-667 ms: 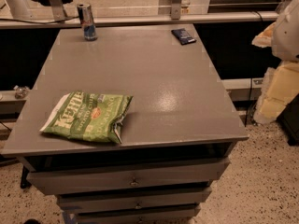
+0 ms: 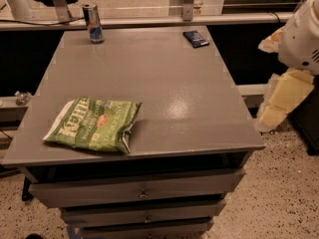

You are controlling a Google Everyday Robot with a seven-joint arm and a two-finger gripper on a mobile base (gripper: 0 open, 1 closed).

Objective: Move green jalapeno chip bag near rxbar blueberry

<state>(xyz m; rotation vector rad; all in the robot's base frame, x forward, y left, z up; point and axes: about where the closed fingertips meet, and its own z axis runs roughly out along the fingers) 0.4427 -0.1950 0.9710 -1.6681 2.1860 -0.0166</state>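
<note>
- Green jalapeno chip bag (image 2: 94,125) – camera view: lies flat at approx 7 o'clock on the grey table (image 2: 169,78), close to the front-left edge, lettering up, long axis running roughly 8 to 2 o'clock.
- rxbar blueberry (image 2: 196,38): small dark navy wrapper at approx 1 o'clock, near the back edge, well apart from the bag. Diagonal haul across the top is yet to be done.
- Blue-and-silver can (image 2: 93,23) stands upright at 11 o'clock, back-left corner. Not the target, and it looks off the likely path.
- Gripper (image 2: 279,103): off the table, past its right edge at approx 3 o'clock of the frame, w/ the white arm housing above it. Nowhere near the bag, holds nothing I can see. Open or clenched: open.
- Handling, my guess: bag is light, puffy w/ air, crinkly film, so slippery and it gives under pressure. Contents are brittle, so a hard squeeze could crush the chips.
- Where to grab, prob best: top-down across the narrower width near mid-body, or pinch the crimped pale end at the bag's 9 to 10 o'clock side. Risk: film slips or folds, bag droops or swings once lifted.
- Drawers (image 2: 139,193) below the top look irrelevant.
</note>
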